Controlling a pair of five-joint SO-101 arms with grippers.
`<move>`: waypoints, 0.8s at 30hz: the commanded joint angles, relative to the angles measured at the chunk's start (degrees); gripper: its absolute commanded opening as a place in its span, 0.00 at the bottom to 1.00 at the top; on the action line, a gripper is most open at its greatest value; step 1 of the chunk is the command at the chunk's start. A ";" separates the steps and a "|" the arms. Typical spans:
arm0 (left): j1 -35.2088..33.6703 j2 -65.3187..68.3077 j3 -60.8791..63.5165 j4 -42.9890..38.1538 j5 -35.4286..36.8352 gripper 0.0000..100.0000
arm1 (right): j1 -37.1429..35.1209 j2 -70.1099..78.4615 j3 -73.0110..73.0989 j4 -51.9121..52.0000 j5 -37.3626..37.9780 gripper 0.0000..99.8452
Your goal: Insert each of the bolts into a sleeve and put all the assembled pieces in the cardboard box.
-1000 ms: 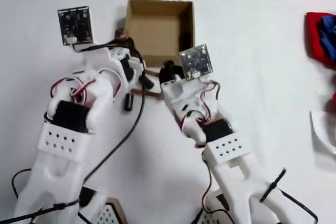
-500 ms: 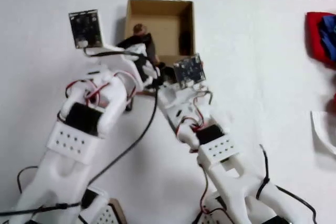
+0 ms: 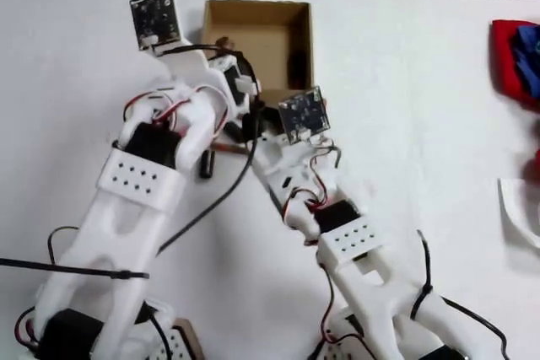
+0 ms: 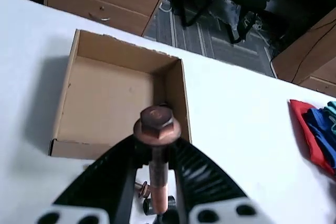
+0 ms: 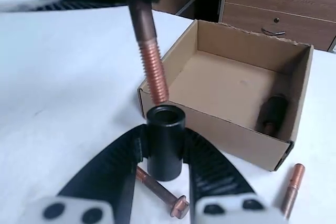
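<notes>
My left gripper [image 4: 156,153] is shut on a copper bolt [image 4: 156,124], held upright with its hex head on top. My right gripper [image 5: 166,153] is shut on a black sleeve [image 5: 166,135], standing upright just in front of the cardboard box [image 5: 210,114]. The bolt's threaded end [image 5: 155,80] hangs right at the sleeve's mouth; I cannot tell whether it has entered. One assembled piece [image 5: 273,111] lies inside the box. In the high view the left arm crosses over the right gripper beside the box [image 3: 256,4].
Two loose bolts [image 5: 163,195] [image 5: 291,187] lie on the table near my right gripper. Beside the left arm lies a spare black sleeve [image 3: 205,163]. A red and blue cloth [image 3: 515,48] sits at the far right edge. Drawers stand behind the table.
The left arm swung right and toward the box, carrying the bolt over the right gripper's sleeve. The right arm shifted slightly left, then held still.
</notes>
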 commanded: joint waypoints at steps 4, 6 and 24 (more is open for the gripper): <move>0.97 -0.26 -3.74 1.41 0.26 0.03 | 0.31 0.40 -0.97 -0.92 0.09 0.02; 1.14 -0.26 -3.74 2.02 0.26 0.03 | 0.31 0.57 -0.88 -0.84 0.70 0.02; 6.07 0.18 -1.80 2.37 0.09 0.03 | 0.04 0.22 -0.97 -1.19 4.92 0.02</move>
